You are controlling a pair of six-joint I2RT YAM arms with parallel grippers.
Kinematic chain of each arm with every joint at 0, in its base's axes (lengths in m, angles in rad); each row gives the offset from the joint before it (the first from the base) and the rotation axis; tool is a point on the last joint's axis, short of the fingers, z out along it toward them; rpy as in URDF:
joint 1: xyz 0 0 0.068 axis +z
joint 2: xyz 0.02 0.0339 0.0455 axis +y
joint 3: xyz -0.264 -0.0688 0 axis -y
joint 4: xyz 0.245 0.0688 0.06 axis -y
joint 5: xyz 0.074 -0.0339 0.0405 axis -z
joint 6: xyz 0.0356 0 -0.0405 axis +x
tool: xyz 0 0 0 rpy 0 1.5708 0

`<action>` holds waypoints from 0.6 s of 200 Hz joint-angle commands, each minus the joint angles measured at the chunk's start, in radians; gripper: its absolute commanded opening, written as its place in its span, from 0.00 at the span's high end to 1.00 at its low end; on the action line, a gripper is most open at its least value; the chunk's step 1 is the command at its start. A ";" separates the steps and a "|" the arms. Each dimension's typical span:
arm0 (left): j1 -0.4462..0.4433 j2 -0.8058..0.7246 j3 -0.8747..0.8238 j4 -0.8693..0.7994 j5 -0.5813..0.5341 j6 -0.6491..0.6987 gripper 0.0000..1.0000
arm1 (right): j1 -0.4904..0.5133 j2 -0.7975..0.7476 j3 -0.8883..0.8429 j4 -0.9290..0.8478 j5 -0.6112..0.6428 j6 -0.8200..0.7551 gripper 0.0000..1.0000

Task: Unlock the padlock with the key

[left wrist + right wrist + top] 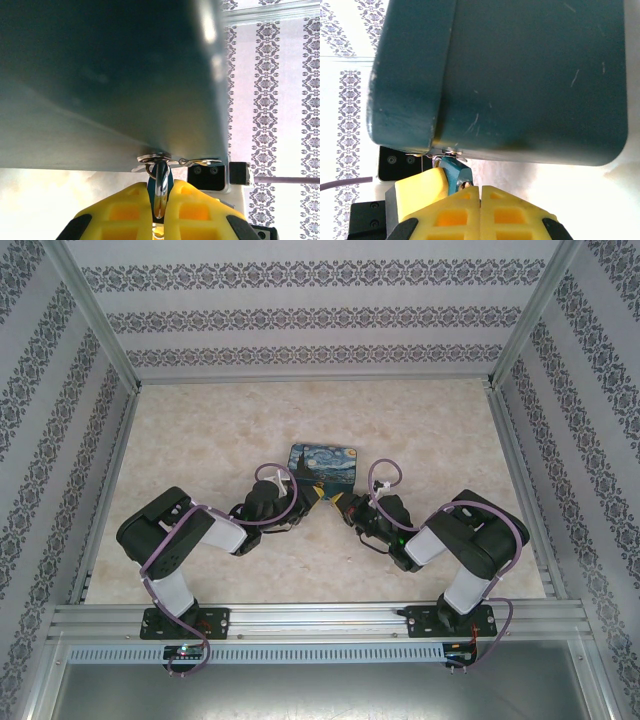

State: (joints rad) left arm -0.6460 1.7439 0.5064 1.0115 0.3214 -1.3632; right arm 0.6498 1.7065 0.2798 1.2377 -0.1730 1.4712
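The padlock [161, 187], a silvery shackle on a bluish body, hangs from the metal hasp [156, 159] on the dark box's lower edge. My left gripper [161, 202] is shut on it, yellow fingers pressed to both sides. In the right wrist view the padlock's blue body [454, 172] shows its keyhole end beside my right gripper [480, 192], whose fingers are shut. Only a small metal tip of the key [465, 184] shows, at the keyhole. From above, the left gripper [303, 502] and right gripper [343, 504] meet at the box's near edge.
The Starry Night box [322, 465] lies mid-table, just beyond both grippers. Its dark teal side [520, 75] looms close above the right fingers. Aluminium rails and patterned walls [300, 315] enclose the table. Purple cables [385, 475] loop over both wrists.
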 commanded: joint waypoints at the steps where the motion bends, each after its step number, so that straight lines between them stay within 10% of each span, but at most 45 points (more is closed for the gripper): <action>1: 0.008 0.008 0.014 0.056 0.015 0.011 1.00 | 0.002 -0.022 0.021 0.037 -0.005 0.004 1.00; 120: 0.006 0.013 0.015 0.063 0.019 0.006 1.00 | 0.025 -0.030 0.047 0.022 -0.013 0.004 1.00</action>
State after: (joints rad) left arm -0.6456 1.7485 0.5072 1.0115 0.3172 -1.3636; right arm 0.6575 1.6913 0.2928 1.2091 -0.1715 1.4712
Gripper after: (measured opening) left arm 0.085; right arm 0.050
